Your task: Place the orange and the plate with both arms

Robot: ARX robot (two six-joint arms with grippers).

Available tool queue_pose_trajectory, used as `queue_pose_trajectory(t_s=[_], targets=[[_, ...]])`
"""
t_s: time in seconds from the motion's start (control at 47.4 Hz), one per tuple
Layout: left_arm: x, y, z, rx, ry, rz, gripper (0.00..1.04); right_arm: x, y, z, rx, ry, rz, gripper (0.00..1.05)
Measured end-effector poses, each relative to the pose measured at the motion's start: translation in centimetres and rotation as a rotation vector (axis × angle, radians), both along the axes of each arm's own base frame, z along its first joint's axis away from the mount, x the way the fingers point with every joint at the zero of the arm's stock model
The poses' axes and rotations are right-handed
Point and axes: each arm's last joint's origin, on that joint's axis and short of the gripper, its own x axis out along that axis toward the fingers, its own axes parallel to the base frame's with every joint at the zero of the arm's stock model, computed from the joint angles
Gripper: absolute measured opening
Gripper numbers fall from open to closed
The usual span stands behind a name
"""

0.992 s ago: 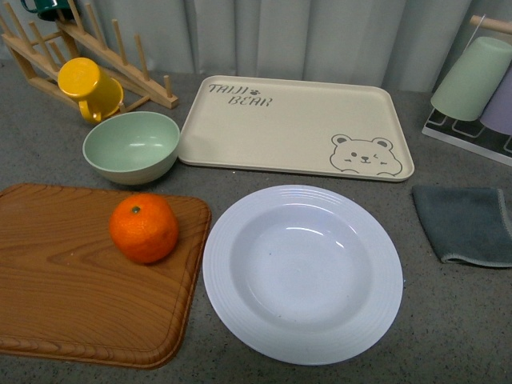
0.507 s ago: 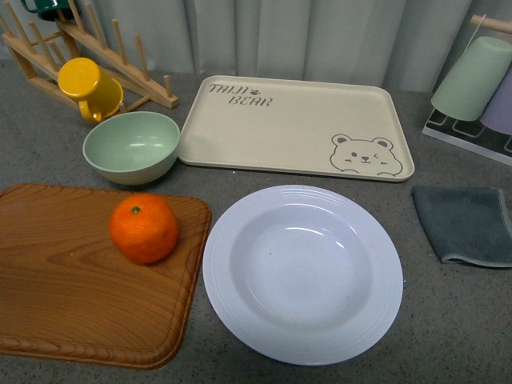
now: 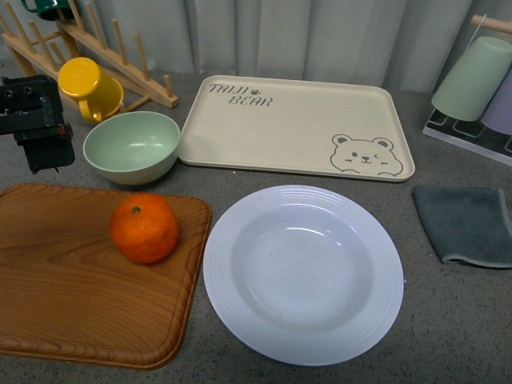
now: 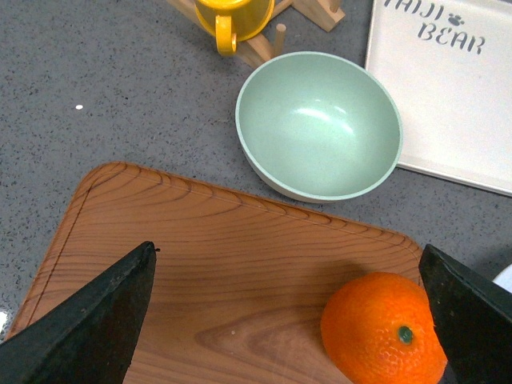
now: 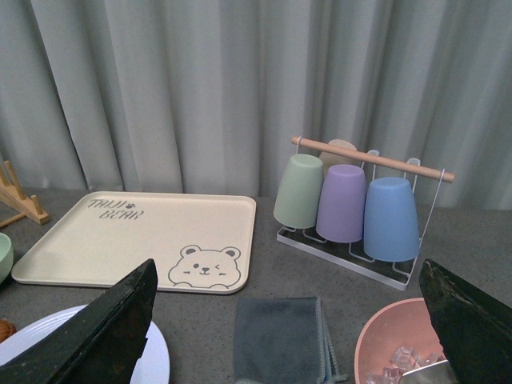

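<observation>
Left claw: your left gripper (image 4: 286, 250) hangs wide open with nothing in it, over the far left end of the wooden board (image 3: 72, 296).
Right claw: your right gripper (image 5: 287, 266) is spread open too, also empty.
Orange: the orange (image 3: 144, 228) sits on the board's right part, just near-side of the green bowl (image 3: 120, 172).
Plate: the plate (image 3: 232, 312) lies on the table just right of the board, near side of the bear tray (image 3: 296, 128).
</observation>
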Motion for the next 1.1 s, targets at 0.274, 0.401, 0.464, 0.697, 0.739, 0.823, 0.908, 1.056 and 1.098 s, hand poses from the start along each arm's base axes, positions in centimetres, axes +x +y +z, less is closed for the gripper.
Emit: queue_pose_trajectory(t_s=[0.274, 0.401, 0.464, 0.697, 0.739, 0.823, 0.908, 1.056, 1.098], targets=[[1.4, -2.1, -2.2, -0.011, 0.096, -0.095, 0.98, 0.0, 0.0, 0.0, 0.0, 0.0, 0.0, 0.96], [1.6, -3.2, -3.0, -0.05, 0.155, -0.173, 0.98, 0.0, 0.0, 0.0, 0.0, 0.0, 0.0, 0.96], [1.6, -3.6, -3.2, -0.074, 0.183, -0.196, 0.98, 0.0, 0.0, 0.0, 0.0, 0.0, 0.0, 0.96], [1.9, -4.6, -3.9, -0.118, 0.268, -0.252, 0.98, 0.0, 0.0, 0.0, 0.0, 0.0, 0.0, 0.96], [2.0, -4.5, -4.1, -0.111, 0.272, -0.245, 0.98, 0.0, 0.0, 0.0, 0.0, 0.0, 0.0, 0.96], [2.2, -4.4, -4.6, -0.109, 0.287, -0.237, 0.98, 0.0, 0.0, 0.0, 0.0, 0.0, 0.0, 0.96], [2.5, -4.3, -5.0, -0.106, 0.297, -0.231, 0.98, 0.0, 0.0, 0.0, 0.0, 0.0, 0.0, 0.96], [3.5, -4.5, -5.5, -0.095, 0.306, -0.241, 0.98, 0.0, 0.0, 0.0, 0.0, 0.0, 0.0, 0.96], [3.7, -4.5, -5.7, -0.089, 0.314, -0.246, 0.98, 0.0, 0.0, 0.0, 0.0, 0.0, 0.0, 0.96]])
